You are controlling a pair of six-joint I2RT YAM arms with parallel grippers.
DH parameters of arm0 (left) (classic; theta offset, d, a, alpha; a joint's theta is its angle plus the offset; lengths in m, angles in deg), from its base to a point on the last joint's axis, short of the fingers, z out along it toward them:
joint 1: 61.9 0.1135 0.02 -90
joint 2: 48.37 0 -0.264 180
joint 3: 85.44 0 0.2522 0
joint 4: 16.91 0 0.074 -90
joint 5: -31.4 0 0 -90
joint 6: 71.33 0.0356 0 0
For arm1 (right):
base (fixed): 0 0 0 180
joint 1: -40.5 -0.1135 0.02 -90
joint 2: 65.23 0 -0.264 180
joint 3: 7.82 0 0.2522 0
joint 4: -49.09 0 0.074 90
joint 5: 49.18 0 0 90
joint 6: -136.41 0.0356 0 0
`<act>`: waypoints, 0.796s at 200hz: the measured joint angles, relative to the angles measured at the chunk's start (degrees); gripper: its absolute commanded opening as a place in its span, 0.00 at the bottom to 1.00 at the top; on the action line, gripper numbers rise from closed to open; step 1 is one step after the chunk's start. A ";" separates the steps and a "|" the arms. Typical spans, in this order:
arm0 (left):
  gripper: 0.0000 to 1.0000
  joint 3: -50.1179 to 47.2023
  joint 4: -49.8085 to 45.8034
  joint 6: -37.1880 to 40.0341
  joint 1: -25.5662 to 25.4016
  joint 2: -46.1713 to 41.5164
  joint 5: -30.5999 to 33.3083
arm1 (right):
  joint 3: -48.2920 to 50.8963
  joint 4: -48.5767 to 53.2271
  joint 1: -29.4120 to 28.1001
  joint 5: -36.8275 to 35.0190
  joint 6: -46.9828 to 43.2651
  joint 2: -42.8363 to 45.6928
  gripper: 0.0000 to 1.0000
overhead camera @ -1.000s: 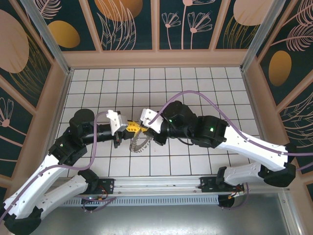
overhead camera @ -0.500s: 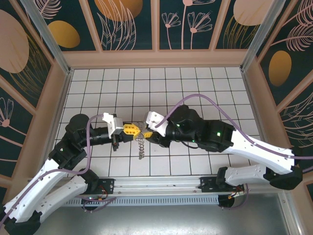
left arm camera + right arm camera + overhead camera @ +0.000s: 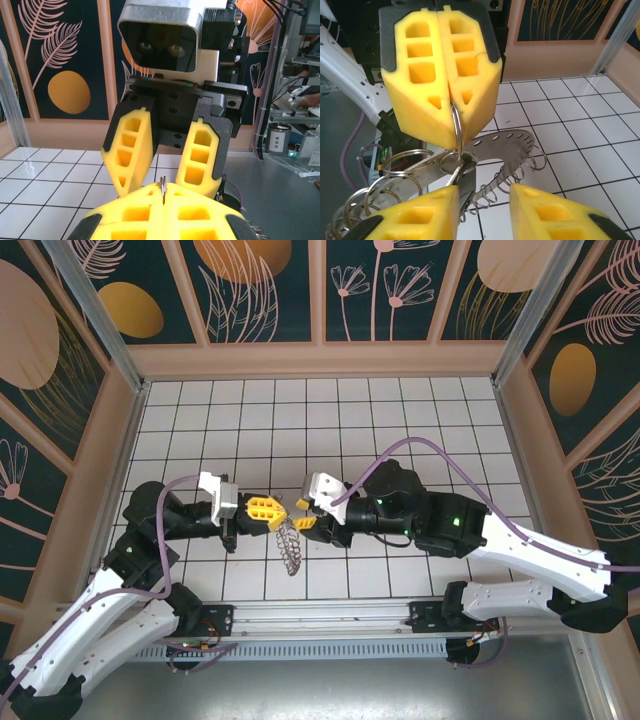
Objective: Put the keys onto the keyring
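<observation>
Left gripper jaws were pressed fully together. They pinched the thin oval wire loop of the keys, which ran down out of the seam between the two yellow pads. In the left wrist view only a sliver of that wire stuck up from the shut seam.

Right gripper jaws stood apart with a clear gap, holding nothing. It faced the left gripper tip to tip, very near but not touching it. Its yellow fingers sat below and on either side of the loop.

Keyring hung just under the left fingertips, linked to the pinched loop through a small ring at its rim. It was tilted, and its flat perforated band dropped down into the gap of the right jaws. The wire loops fringing it fanned out beside and below the right fingers. I couldn't tell whether the band brushed either right finger.

A small flat silvery strip hung under the pinched loop, between the right fingertips; it was too cluttered to tell key blade from band.

White tiled table lay below both sets of jaws.
</observation>
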State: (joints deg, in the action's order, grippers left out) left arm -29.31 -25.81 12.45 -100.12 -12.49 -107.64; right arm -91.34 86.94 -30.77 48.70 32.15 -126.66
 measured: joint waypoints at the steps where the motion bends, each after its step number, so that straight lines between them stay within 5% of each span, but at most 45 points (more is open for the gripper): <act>1: 0.00 -0.02 0.04 -0.02 0.00 0.00 -0.02 | 0.07 -0.04 0.00 0.11 -0.02 0.00 0.36; 89: 0.00 -0.33 2.23 -1.20 0.00 -0.17 -0.72 | 3.65 -5.97 0.00 5.97 1.36 -0.37 0.38; 159: 0.00 -0.39 2.23 -1.27 0.00 -0.96 -0.70 | 3.98 -8.79 0.02 6.58 1.46 -1.27 0.17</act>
State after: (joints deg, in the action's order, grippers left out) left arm -29.71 -23.58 11.18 -100.12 -13.45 -108.33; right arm -87.36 78.16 -30.75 55.27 33.62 -127.93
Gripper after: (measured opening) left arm 0.045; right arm 0.203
